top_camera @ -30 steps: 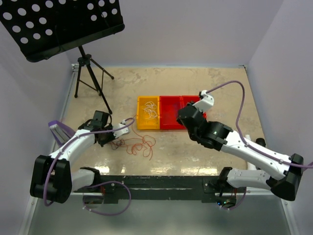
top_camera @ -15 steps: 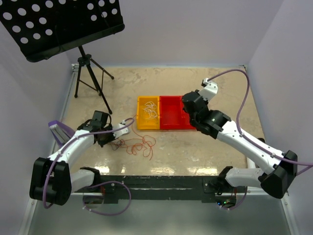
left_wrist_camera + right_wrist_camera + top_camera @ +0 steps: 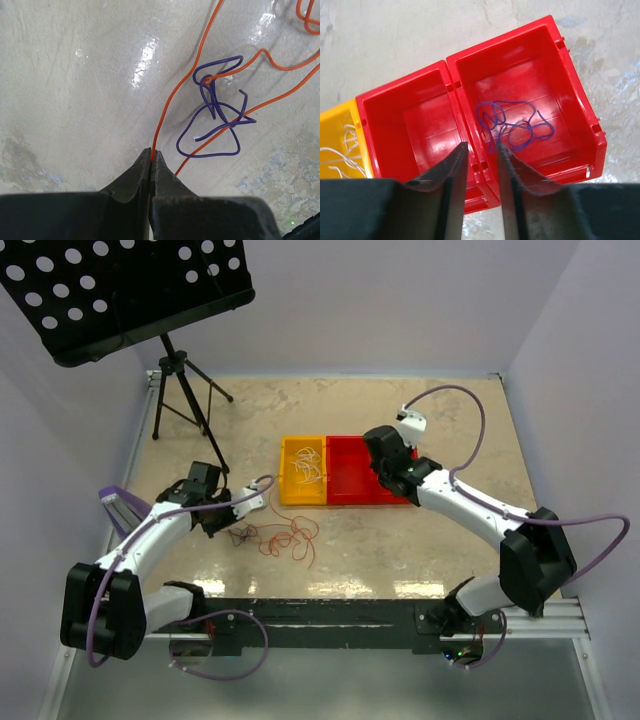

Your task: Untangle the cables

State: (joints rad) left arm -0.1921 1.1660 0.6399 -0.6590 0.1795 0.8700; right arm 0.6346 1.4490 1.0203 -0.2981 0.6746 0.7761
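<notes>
My left gripper (image 3: 151, 152) is shut on a red-orange cable (image 3: 172, 95) just above the table. A tangled purple cable (image 3: 215, 122) lies just ahead of it, crossed by red-orange strands. In the top view the left gripper (image 3: 231, 528) sits at the left end of the red-orange tangle (image 3: 288, 538). My right gripper (image 3: 481, 147) is open and empty above the wall between two red bins. A purple cable (image 3: 516, 127) lies in the right red bin (image 3: 580, 120). The left red bin (image 3: 385, 120) holds nothing. White cables (image 3: 308, 468) lie in the yellow bin (image 3: 287, 490).
A black music stand on a tripod (image 3: 186, 375) stands at the back left. A purple strip (image 3: 118, 500) sits by the left wall. The three bins stand in a row at the table's middle, with the right gripper (image 3: 386, 454) over them.
The right arm has lowered its gripper over the red bins. The left gripper has shifted slightly, still holding the red-orange cable.
</notes>
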